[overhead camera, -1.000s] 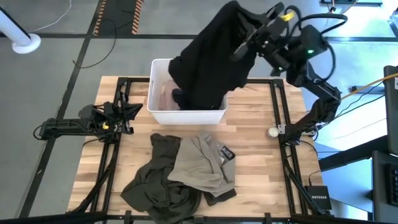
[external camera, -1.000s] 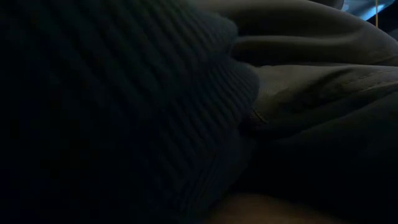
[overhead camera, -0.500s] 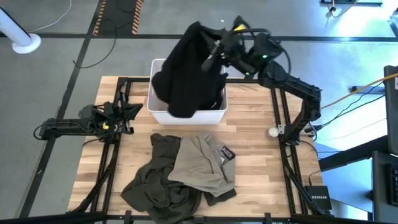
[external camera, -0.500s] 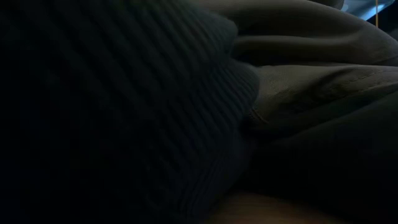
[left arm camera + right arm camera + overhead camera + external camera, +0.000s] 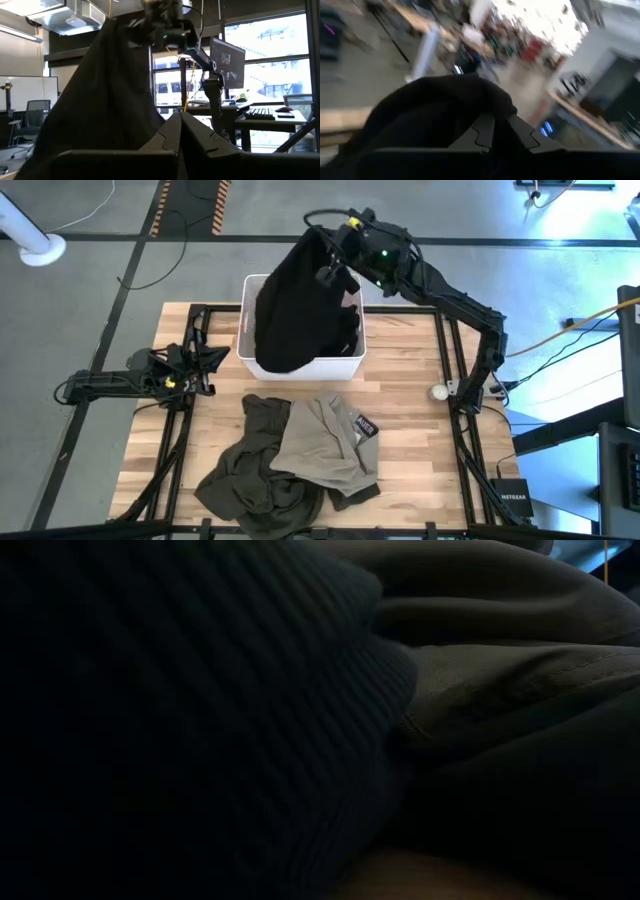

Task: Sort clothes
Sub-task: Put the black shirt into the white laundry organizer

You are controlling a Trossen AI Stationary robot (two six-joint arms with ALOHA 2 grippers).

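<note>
From above, the right gripper, clamped on the large black fabric garment, has swung inward from high over the table's far right edge until the cloth hangs over the white rectangular plastic bin, its lower folds already draped into it; I judge this garment is close to being dropped and must still be lowered and brought in over the bin before release. Nearer the front of the wooden table, the dark olive-green garment and the beige-khaki garment lie overlapped, still unsorted. The left gripper rests shut at the table's left side. At table height, dark ribbed fabric fills the view, unchanged. The left wrist view shows the black cloth hanging from the far arm. The right wrist view shows black fabric bunched at its fingers. Nothing blocks the bin, though the wide cloth may spill over its rim.
</note>
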